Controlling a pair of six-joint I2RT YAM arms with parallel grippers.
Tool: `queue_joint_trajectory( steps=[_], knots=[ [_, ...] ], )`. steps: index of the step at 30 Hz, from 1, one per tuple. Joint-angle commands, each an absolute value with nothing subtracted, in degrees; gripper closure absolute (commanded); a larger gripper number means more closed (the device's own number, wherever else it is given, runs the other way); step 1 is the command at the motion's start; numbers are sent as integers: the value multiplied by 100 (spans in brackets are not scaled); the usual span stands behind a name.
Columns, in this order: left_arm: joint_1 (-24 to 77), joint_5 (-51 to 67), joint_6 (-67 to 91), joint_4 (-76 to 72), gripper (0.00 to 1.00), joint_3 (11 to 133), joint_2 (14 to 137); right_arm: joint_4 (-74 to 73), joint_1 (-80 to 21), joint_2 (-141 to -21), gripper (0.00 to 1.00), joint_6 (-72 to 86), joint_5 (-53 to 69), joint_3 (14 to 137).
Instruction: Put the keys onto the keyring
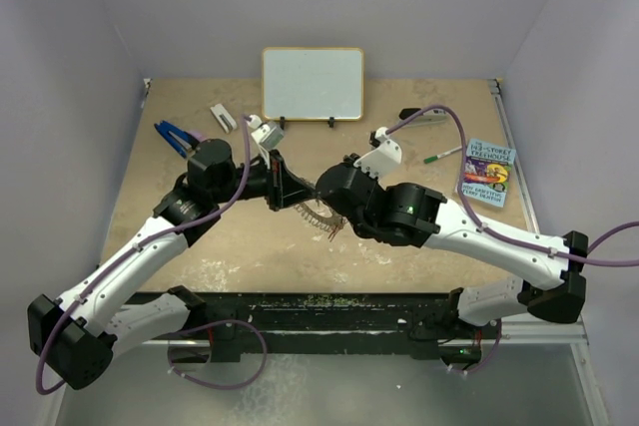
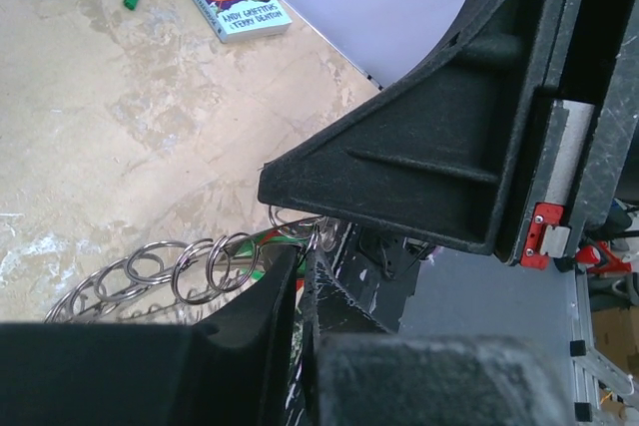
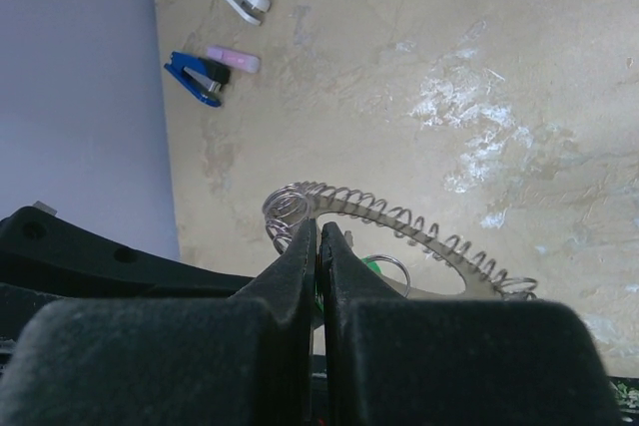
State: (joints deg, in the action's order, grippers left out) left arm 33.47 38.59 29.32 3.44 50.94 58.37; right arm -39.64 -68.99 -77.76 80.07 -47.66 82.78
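Note:
The keyring [image 1: 316, 214], a flat silver ring fringed with small wire rings, hangs above the table between my two grippers. My left gripper [image 1: 283, 195] is shut on a small ring at its rim; in the left wrist view [image 2: 308, 251] the keyring [image 2: 150, 271] runs off to the left. My right gripper [image 1: 329, 209] is shut, its tips [image 3: 319, 229] at the keyring's end [image 3: 419, 231]. The green key [image 3: 371, 265] shows beside its finger, with a green sliver between the jaws. Red and green slivers [image 2: 262, 239] show behind my left finger; the red key is mostly hidden.
A whiteboard [image 1: 312, 84] stands at the back. A book [image 1: 487, 173] and a green-capped pen [image 1: 439, 156] lie to the right. A blue stapler [image 1: 172, 135] and a white object [image 1: 223, 118] lie at the back left. Walls close in on three sides.

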Motion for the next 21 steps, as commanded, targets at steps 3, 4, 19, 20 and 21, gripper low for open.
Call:
queue_joint_trajectory(
  steps=[3, 4, 19, 20, 21],
  knots=[
    [3374, 3899, 2578, 147, 95, 5113, 5665, -3411, -6929, -7349, 100, 7849, -4686, 8117],
    [3373, 3891, 2523, 182, 96, 5127, 5659, -3417, -6933, -7329, 100, 7853, -4663, 8093],
    [3374, 3652, 1967, 516, 96, 5357, 5599, -2650, -6922, -6975, 100, 7303, -3731, 7736],
    [3374, 3654, 1972, 496, 96, 5368, 5599, -2630, -6919, -6978, 100, 7276, -3676, 7742],
    [3374, 3656, 1974, 483, 96, 5382, 5591, -2598, -6923, -6983, 100, 7243, -3621, 7743]
  ],
)
